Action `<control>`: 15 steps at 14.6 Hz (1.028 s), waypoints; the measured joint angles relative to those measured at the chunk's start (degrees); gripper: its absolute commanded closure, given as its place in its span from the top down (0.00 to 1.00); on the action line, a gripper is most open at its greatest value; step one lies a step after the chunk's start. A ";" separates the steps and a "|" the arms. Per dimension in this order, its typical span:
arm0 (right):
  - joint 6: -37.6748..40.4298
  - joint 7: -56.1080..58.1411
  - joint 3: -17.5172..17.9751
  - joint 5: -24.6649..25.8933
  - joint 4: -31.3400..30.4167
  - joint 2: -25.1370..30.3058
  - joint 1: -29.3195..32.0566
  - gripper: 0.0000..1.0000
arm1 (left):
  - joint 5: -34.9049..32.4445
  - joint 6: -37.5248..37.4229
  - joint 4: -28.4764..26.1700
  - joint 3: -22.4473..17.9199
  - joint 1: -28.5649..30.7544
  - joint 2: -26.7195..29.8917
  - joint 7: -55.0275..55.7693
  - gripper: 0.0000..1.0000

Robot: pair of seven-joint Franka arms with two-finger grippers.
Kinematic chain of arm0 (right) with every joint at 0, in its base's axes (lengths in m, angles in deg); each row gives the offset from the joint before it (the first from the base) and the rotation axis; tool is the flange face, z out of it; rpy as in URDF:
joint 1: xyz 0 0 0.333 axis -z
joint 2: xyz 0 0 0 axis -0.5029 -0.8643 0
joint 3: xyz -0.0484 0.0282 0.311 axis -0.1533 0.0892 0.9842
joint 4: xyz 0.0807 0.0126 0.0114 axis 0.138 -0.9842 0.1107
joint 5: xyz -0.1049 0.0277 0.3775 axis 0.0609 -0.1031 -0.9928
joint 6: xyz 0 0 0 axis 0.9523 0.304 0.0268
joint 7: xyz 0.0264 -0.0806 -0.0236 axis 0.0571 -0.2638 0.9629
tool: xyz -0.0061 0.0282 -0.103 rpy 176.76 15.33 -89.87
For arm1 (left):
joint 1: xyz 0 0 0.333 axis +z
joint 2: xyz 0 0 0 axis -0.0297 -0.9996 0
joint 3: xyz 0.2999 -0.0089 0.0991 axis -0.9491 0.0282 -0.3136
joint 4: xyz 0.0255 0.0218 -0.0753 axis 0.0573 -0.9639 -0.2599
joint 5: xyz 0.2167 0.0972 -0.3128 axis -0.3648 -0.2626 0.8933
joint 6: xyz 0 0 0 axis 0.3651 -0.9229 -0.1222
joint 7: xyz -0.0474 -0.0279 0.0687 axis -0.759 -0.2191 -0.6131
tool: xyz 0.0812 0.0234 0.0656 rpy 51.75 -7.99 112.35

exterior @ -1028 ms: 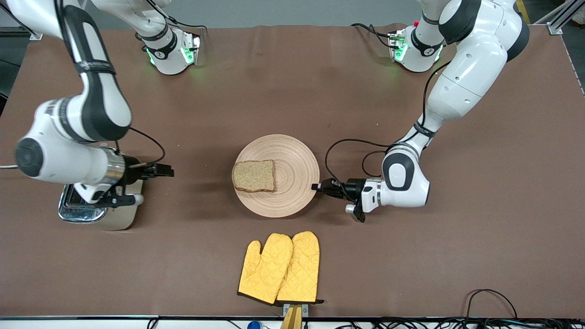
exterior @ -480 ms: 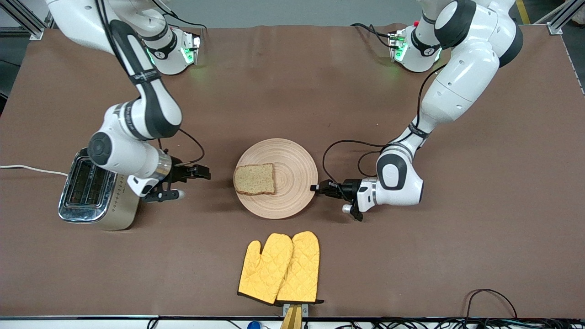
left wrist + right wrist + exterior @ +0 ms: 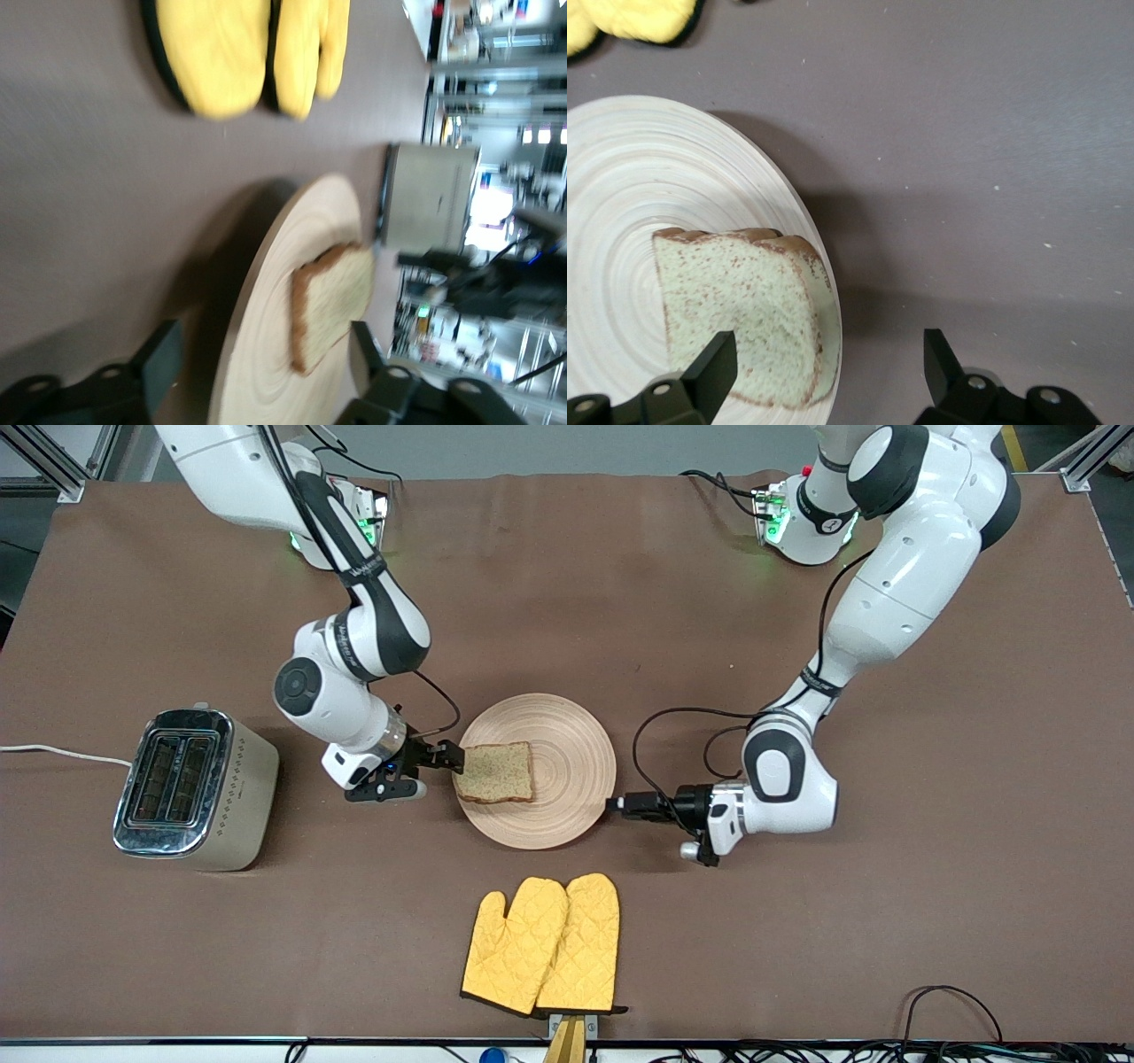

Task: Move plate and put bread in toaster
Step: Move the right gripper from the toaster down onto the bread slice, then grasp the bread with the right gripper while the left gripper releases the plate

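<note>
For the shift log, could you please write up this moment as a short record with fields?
plate: plate at mid-table, wood, round
bread: bread lies on the plate, at its edge toward the right arm's end
toaster: toaster at the right arm's end of the table, slots empty
right gripper: right gripper open, at the bread's edge, not closed on it
left gripper: left gripper open, at the plate's rim
oven mitts: oven mitts nearer the camera than the plate
</note>
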 measured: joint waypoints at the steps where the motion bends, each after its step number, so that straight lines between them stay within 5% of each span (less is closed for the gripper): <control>1: -1.00 0.00 0.00 0.00 0.00 -0.86 -0.21 0.83 | -1.67 0.00 0.51 -0.69 0.63 1.48 4.29 1.00; 8: -3.95 -0.38 -0.04 -0.01 0.23 -3.42 -1.30 0.75 | -27.21 -5.10 1.60 -1.62 9.67 14.04 30.45 1.00; 15: -3.86 -3.87 -0.03 -0.02 0.78 -2.95 -3.47 0.57 | -51.61 -24.05 5.38 -1.52 9.99 28.03 47.99 1.00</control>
